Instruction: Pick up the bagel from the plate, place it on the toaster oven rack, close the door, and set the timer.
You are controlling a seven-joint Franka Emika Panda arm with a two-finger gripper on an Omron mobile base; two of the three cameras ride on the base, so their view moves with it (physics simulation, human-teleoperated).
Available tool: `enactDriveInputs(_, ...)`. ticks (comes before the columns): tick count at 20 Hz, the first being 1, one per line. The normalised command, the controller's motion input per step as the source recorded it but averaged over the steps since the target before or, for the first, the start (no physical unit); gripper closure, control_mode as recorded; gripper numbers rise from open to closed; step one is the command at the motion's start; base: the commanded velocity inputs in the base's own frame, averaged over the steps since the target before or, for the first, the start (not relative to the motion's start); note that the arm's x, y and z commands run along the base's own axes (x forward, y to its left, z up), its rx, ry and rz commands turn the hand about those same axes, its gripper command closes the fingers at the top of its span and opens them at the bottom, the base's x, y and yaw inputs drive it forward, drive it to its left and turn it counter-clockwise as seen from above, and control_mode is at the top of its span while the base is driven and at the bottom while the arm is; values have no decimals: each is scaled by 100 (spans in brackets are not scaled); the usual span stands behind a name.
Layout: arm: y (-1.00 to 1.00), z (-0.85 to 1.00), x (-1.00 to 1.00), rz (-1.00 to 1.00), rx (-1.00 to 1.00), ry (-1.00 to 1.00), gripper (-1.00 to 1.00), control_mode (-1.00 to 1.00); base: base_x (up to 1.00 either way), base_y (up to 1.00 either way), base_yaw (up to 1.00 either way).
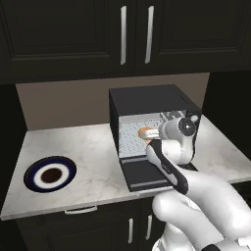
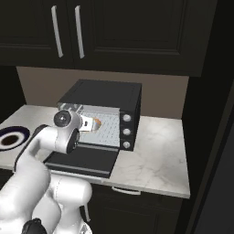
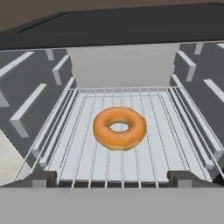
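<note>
In the hand view, the gripper [image 3: 112, 178] shows as two dark fingertips [image 3: 38, 178] low in the picture, spread wide with nothing between them. Just beyond them the bagel [image 3: 119, 127] lies flat on the toaster oven rack [image 3: 87, 144], near the middle of the wire grid and clear of both fingertips. This view alone looks straight into the oven: grey side walls with slanted rails to either side, and a pale back wall behind the rack.

The left base view shows the hand from outside, the white arm [image 1: 171, 164] reaching up from the lower right to the oven's mouth. The door [image 1: 147, 176] hangs open, lying flat on the counter edge in front of the toaster oven [image 1: 147, 100]. A bit of the bagel [image 1: 145, 132] peeks past the wrist, inside the cavity over the rack [image 1: 130, 137]. Well to the left, on the marble counter [image 1: 93, 162], sits the plate [image 1: 50, 173] with nothing on it.

The right base view adds the oven's front panel with three knobs [image 2: 125, 131] stacked at its right side. Here the bagel [image 2: 96, 122] shows beside the wrist, the door [image 2: 82, 162] lies open below, and the plate [image 2: 11, 136] is cut by the left edge. Dark cabinets [image 2: 114, 32] with silver handles hang above.
</note>
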Motion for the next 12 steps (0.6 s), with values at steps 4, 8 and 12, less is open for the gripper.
enactDriveInputs(4, -58, 28, -70, -1, 2, 7, -100, -100, 0, 0, 0)
enactDriveInputs(8, -100, 47, -18, -4, 18, 43, -100, -100, 0, 0, 0)
enactDriveInputs(12, -100, 39, -10, -4, 29, 53, -100, -100, 0, 0, 0)
